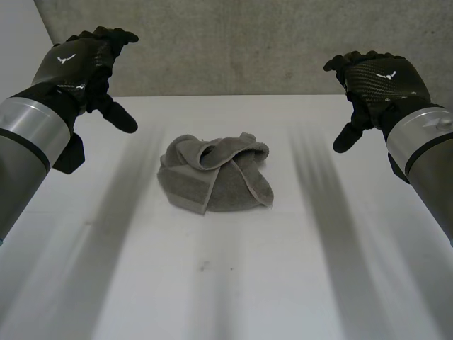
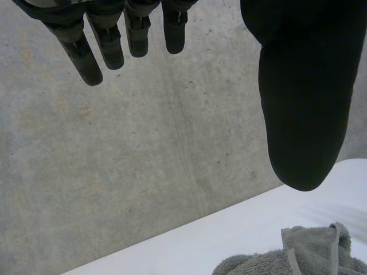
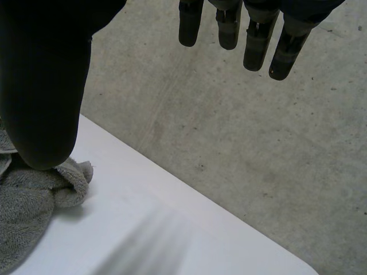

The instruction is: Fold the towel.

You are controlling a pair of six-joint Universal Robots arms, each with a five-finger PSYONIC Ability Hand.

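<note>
A grey towel (image 1: pixel 216 173) lies crumpled in a heap on the white table (image 1: pixel 226 283), a little behind its middle. My left hand (image 1: pixel 81 67) hovers above the table to the towel's left, open, fingers relaxed, holding nothing. My right hand (image 1: pixel 379 81) hovers to the towel's right at about the same height, open as well. In the left wrist view the fingers (image 2: pixel 94 40) and thumb (image 2: pixel 304 97) stand apart, with the towel (image 2: pixel 304 255) below the thumb. In the right wrist view the thumb (image 3: pixel 46 86) and fingers (image 3: pixel 246 28) are spread, the towel (image 3: pixel 34 212) beneath the thumb.
A grey concrete wall (image 1: pixel 233 46) rises behind the table's far edge. Both grey forearms come in from the near sides, left arm (image 1: pixel 25 145) and right arm (image 1: pixel 425 159).
</note>
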